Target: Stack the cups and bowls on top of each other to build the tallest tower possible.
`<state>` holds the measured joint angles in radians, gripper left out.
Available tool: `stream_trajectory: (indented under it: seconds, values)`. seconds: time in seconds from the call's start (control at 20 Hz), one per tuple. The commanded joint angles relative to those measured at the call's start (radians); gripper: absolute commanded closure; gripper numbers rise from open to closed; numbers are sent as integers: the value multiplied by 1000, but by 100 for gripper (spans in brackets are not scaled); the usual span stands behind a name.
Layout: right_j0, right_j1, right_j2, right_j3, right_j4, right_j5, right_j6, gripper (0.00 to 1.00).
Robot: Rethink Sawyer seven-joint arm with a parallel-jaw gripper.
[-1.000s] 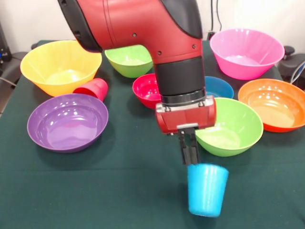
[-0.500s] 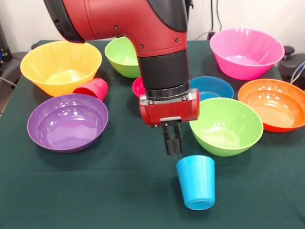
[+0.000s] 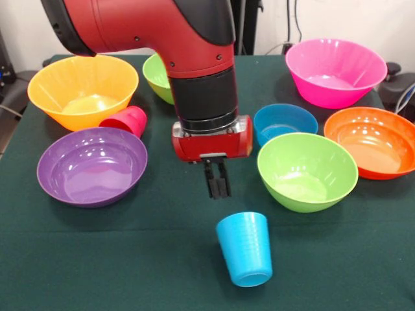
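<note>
No stacking is evident: every vessel sits separately on the dark green tablecloth (image 3: 97, 259). Largest first: the glossy yellow-orange plastic bowl (image 3: 81, 91) upper left, pink bowl (image 3: 335, 70) upper right, purple bowl (image 3: 92, 165) left, orange bowl (image 3: 371, 140) right, lime green bowl (image 3: 307, 170) centre right, small blue bowl (image 3: 285, 122). The red ribbed cup (image 3: 128, 120) lies tipped. The sky-blue ribbed cup (image 3: 244, 248) sits lower centre. The gripper (image 3: 218, 184), fingers together and empty, has shifted left since earlier; the cup likewise.
</note>
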<state>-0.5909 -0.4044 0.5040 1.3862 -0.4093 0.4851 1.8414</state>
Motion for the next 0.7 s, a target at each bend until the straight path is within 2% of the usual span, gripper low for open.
stream_trajectory:
  seconds: [0.05, 0.1, 0.15, 0.4, 0.7]
  values:
    - [-24, 59, 19, 20, -33, 48, -93, 100]
    - [-27, 73, 23, 16, -47, 26, -99, 100]
    - [-39, 100, 34, 27, -78, -39, -112, 100]
    - [-87, 126, 72, 87, -146, -172, -127, 100]
    - [-86, 162, 83, 45, -177, -206, -111, 100]
